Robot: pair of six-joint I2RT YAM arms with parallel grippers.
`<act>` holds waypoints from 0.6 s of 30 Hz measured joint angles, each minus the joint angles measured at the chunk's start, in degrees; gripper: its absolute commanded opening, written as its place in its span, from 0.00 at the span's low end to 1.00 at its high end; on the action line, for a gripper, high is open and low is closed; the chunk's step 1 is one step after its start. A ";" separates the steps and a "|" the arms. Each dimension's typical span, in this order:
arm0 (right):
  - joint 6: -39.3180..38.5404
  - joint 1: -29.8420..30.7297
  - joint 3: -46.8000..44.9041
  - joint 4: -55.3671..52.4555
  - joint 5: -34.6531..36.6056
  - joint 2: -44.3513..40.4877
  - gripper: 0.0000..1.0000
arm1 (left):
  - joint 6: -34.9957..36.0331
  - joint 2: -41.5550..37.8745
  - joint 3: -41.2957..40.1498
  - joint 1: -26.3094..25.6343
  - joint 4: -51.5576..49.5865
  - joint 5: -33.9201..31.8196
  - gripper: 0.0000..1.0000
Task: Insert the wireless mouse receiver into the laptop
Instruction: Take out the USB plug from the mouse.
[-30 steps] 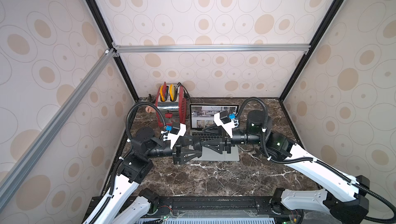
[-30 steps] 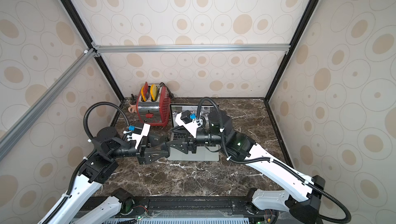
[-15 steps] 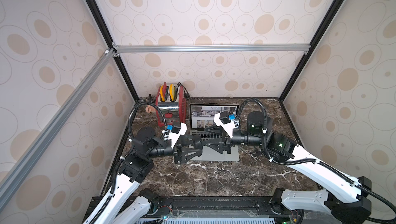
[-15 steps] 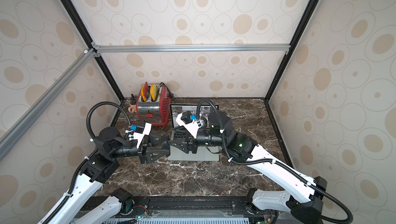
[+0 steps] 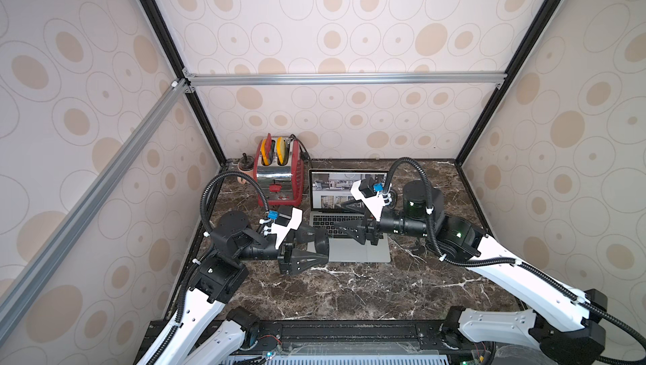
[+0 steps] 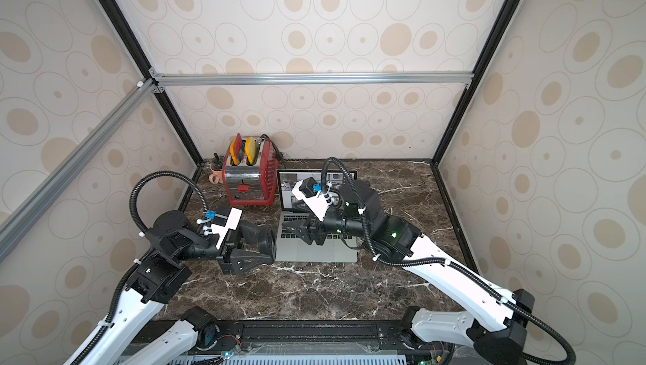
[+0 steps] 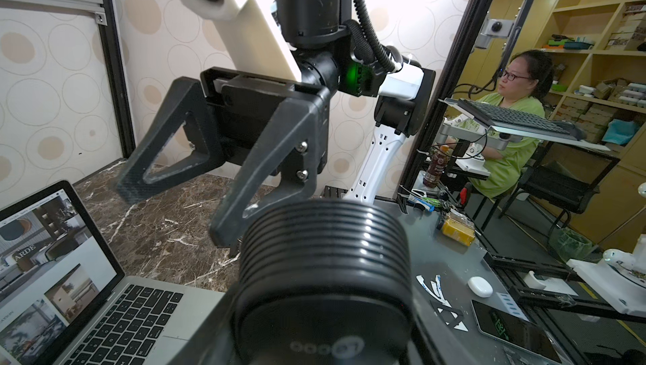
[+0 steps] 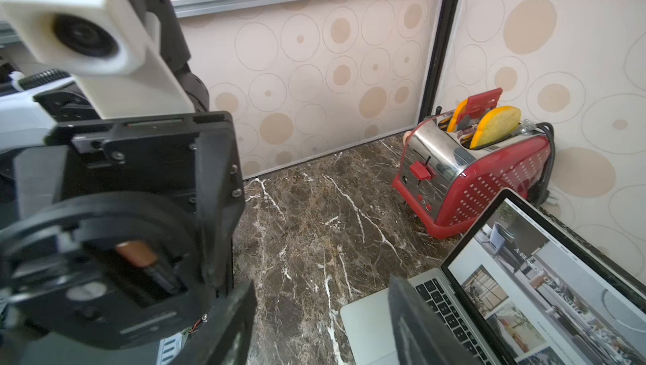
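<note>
The laptop (image 5: pixel 349 255) stands open at the middle back of the marble table, its screen lit, and shows in both top views (image 6: pixel 314 253). My left gripper (image 5: pixel 320 244) is shut on a black round ribbed mouse (image 7: pixel 325 258) just left of the laptop's front corner. The mouse's opened underside (image 8: pixel 105 276) faces my right gripper, and an orange-tipped battery (image 8: pixel 134 253) shows inside. I cannot make out the receiver. My right gripper (image 8: pixel 321 281) hangs open over the keyboard, pointing at the mouse, with nothing between its fingers (image 7: pixel 223 234).
A red toaster (image 5: pixel 276 178) with slices in its slots stands left of the laptop's screen. A pink mug (image 5: pixel 244 174) sits in the back left corner. Patterned walls close off the left, back and right sides.
Both arms keep nearly the same places. The right jaws stand slightly wider than a second ago.
</note>
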 measured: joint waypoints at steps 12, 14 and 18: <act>1.40 0.94 -0.76 7.67 -14.53 -1.51 0.74 | 0.09 0.85 0.00 0.00 0.02 0.39 0.00; 1.70 1.36 -0.76 8.15 -15.63 -0.31 0.74 | 0.07 0.87 0.00 0.00 0.02 0.39 0.00; 2.27 1.73 -0.74 8.28 -16.55 0.92 0.74 | 0.07 0.87 0.00 0.00 0.02 0.39 0.00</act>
